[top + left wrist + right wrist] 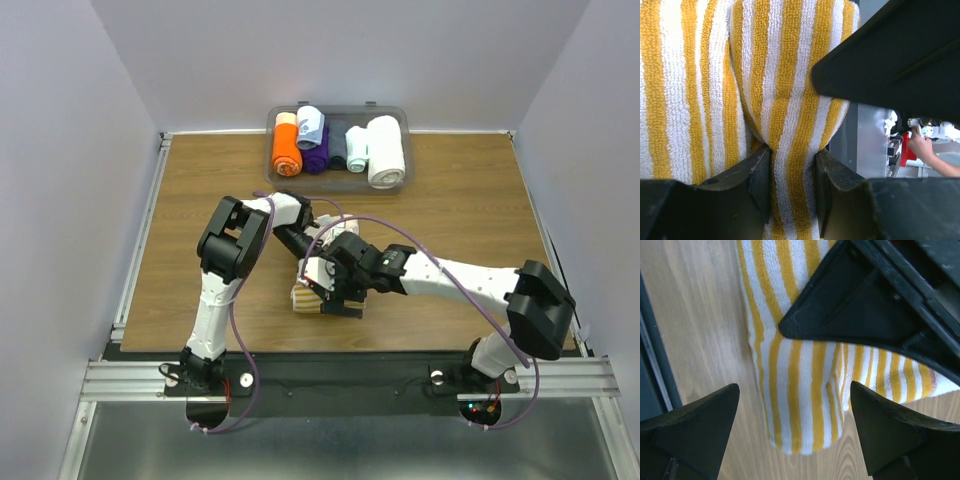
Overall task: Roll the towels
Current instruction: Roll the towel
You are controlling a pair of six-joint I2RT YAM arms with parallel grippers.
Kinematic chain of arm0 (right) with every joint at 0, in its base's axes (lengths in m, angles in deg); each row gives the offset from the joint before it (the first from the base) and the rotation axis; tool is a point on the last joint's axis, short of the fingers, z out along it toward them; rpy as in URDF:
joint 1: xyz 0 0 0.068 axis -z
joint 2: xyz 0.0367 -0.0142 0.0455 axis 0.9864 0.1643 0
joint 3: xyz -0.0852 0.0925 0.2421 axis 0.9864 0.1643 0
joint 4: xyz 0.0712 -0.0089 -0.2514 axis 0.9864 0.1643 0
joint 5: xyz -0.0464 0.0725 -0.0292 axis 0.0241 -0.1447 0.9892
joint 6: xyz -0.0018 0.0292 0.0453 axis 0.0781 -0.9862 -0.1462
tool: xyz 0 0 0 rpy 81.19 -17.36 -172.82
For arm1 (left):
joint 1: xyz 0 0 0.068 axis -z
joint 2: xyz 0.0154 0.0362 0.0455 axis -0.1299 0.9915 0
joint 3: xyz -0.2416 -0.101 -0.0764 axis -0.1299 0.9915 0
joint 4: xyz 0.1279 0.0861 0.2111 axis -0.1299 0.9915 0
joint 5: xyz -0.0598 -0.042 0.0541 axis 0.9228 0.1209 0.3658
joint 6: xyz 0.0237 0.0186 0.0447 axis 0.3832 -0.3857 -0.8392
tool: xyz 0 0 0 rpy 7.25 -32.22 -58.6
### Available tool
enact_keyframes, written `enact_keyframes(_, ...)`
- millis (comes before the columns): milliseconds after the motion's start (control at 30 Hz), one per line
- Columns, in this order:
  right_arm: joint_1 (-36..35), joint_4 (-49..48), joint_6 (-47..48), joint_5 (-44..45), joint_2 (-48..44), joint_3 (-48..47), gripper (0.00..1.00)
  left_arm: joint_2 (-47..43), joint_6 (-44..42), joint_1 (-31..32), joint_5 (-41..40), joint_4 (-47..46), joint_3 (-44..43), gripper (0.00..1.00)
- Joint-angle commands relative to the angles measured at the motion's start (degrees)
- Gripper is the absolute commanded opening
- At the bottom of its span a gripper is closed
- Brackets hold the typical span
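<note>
Left tool [792, 185] pinching fold of striped towel [705, 90], likely anchoring roll. Right tool [794, 395] spread wide over towel end, probably ready to tuck. Towel on desk [695, 315], middle, toward near edge.

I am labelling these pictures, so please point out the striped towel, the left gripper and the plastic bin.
striped towel [800, 405]: right wrist view, on its folded end near the table.
left gripper [792, 172]: left wrist view, midway between its fingertips, which pinch the striped towel.
plastic bin [392, 112]: top view, on its far rim.
</note>
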Motion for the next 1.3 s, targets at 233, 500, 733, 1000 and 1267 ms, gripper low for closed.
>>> enact_keyframes(233, -1.85, -7.87, -0.55, 3.2, 5.18, 2.83, 0.51, 1.42, -2.7, -1.37, -6.98, -3.3, -0.4, 0.34)
enact_keyframes(500, 1.05, -6.46, -2.4, -9.01, 1.31, 6.79, 0.01, -7.36, 0.03, -4.62, -5.14, -3.3, 0.04, 0.53)
enact_keyframes(733, 4.47, -1.19, -3.36, -21.14, 3.76, 4.51, 0.01, -19.14, 4.33, -12.34, -4.95, -3.3, -4.78, 0.66)
enact_keyframes(1000, 11.42, 4.34, -7.05, -35.02, 12.19, -3.05, 0.01, -34.77, 17.76, -26.06, -4.05, -23.54, 5.11, 0.72)
enact_keyframes(1267, 15.81, 8.83, -9.08, -45.58, 23.44, -9.29, 0.01, -66.15, 10.68, -20.2, -24.36, -37.58, 29.7, 0.85)
